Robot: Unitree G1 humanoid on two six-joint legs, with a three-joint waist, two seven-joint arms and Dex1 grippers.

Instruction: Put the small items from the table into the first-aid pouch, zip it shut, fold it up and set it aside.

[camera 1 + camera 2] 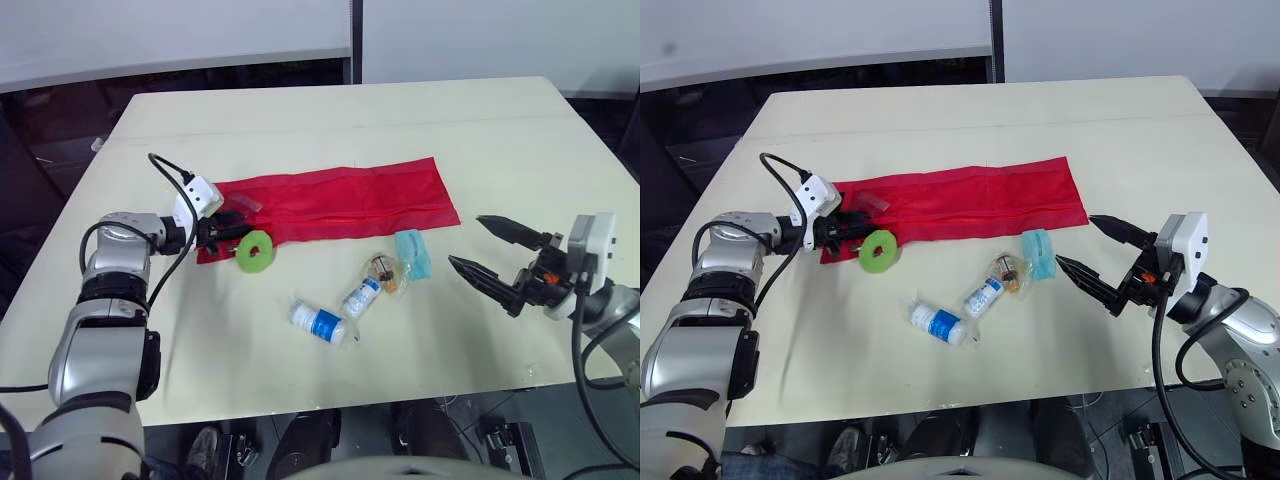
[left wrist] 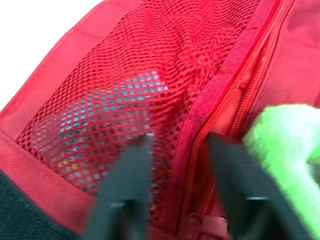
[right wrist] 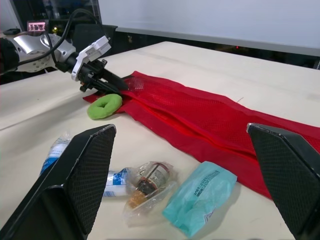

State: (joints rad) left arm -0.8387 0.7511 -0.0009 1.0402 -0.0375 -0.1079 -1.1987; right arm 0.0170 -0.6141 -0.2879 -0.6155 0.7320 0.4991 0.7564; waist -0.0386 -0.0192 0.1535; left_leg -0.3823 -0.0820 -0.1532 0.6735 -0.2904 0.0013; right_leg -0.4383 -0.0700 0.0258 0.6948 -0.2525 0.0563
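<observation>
1. The two head views look forward and down from above the near edge of the table (image 1: 500, 120), far enough back to take in its whole top. They share the same scene, offset slightly sideways.
2. The left wrist view sits very close to the red pouch (image 2: 150, 75), facing its mesh, with the green ring (image 2: 285, 145) at one edge.
3. The right wrist view looks low across the tabletop between the spread fingers of the right gripper (image 3: 181, 127). It looks from farther off and shares the pouch, ring and left gripper (image 3: 114, 85) with the head views.
</observation>
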